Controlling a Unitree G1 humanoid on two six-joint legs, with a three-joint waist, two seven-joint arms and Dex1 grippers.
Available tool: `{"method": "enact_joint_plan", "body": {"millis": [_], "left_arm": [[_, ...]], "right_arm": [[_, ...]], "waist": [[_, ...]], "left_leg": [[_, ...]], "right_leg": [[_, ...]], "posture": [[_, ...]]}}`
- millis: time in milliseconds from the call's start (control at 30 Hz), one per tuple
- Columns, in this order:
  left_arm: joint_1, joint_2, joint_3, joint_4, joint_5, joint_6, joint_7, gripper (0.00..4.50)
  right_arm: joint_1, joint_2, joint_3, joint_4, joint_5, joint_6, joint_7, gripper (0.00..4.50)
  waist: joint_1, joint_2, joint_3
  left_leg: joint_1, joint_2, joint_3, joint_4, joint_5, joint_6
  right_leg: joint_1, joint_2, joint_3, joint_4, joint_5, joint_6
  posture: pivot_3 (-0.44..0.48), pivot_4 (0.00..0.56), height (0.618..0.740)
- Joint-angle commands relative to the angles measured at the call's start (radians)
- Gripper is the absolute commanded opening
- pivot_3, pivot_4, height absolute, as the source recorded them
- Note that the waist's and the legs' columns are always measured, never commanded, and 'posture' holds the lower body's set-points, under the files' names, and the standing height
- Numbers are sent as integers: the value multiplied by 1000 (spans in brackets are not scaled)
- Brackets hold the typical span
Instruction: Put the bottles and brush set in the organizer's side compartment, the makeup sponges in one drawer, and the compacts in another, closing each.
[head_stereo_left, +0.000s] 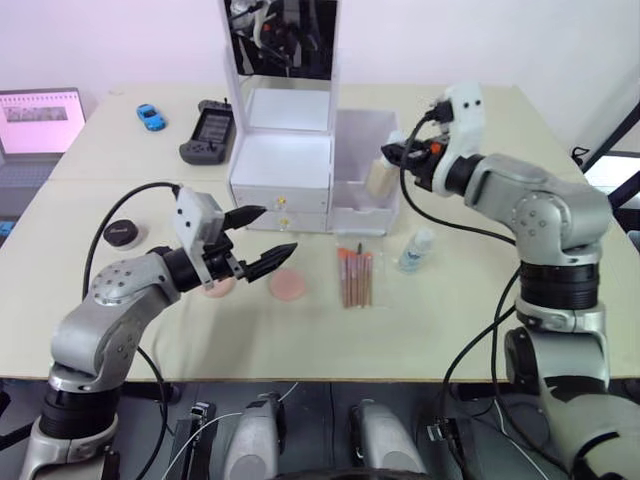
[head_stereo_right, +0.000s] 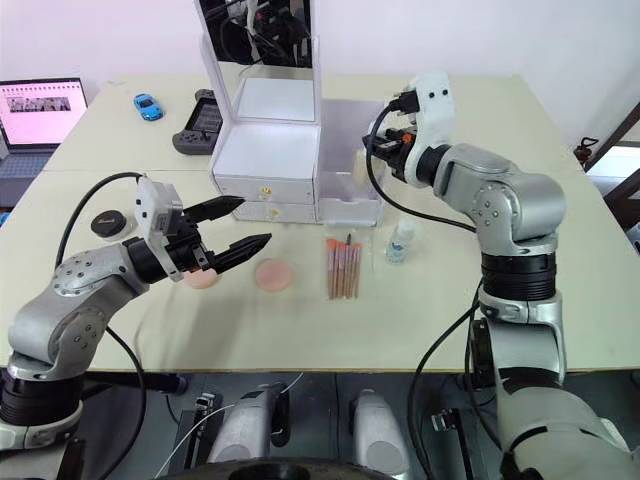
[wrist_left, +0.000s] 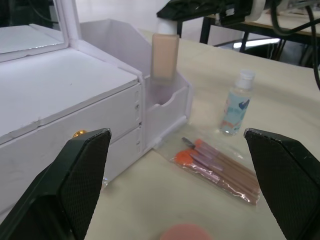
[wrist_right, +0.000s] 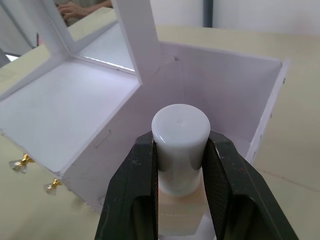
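Holding the tall bottle of beige liquid with the white top (wrist_left: 164, 55), my right gripper (wrist_right: 180, 165) has its two black fingers squeezed on the white cap. I keep the bottle upright and right over the tall white open bin on the side of the white plastic organizer box (head_stereo_left: 283, 165), so I think it can go straight down into that side compartment (head_stereo_left: 362, 175). My right arm is bent at the elbow and reaches forward over the bin.

My left gripper (head_stereo_left: 260, 240) holds nothing, and its fingers are spread wide apart. That arm is bent and held low over the pale table (head_stereo_left: 480, 330), pointing at the two gold-knobbed drawers, which look shut.

Other things wait on the table. The short clear bottle with the white cap and blue label (head_stereo_left: 416, 250) stands just beside the bin. The flat clear packet of pinkish brushes (head_stereo_left: 355, 277) lies in front of the organizer. A round pink sponge (head_stereo_left: 288, 283) lies near my left gripper, and another pink sponge (head_stereo_right: 200, 279) peeks out under it. One round black compact (head_stereo_left: 121, 233) sits farther to the left.
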Motion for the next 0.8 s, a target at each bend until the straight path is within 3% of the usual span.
{"method": "enact_joint_plan", "body": {"millis": [33, 467, 600, 700, 800], "left_arm": [[-7, 10, 16, -42, -11, -11, -1, 4500], [-28, 21, -7, -15, 8, -21, -35, 4500], [-45, 25, -11, 10, 10, -21, -52, 4500], [-65, 19, -1, 27, -11, -4, -57, 4500], [-80, 27, 1, 39, -21, 3, -75, 4500]], "right_arm": [[9, 17, -4, -43, -34, -13, -28, 717], [46, 34, 66, -74, -152, -49, -34, 717], [52, 31, 59, -96, -160, -32, -27, 2604], [52, 16, 50, -123, -154, -16, -14, 4285], [40, -4, 28, -162, -132, 13, 10, 4427]], "waist": [[1, 0, 0], [2, 0, 0], [3, 0, 0], [3, 0, 0], [3, 0, 0]], "left_leg": [[0, 0, 0, 0, 0, 0], [-10, 0, -1, 3, 0, 0], [-10, 0, -1, 3, 0, 0], [-10, 0, -1, 3, 0, 0], [-10, 0, -1, 3, 0, 0]], "right_leg": [[-1, 0, 0, 0, 0, 0], [-10, 2, 0, 3, 0, 1], [-10, 2, 0, 3, 0, 1], [-10, 2, 0, 3, 0, 1], [-10, 2, 0, 3, 0, 1]], "posture": [[0, 150, 739], [0, 150, 739], [0, 150, 739], [0, 150, 739], [0, 150, 739]]}}
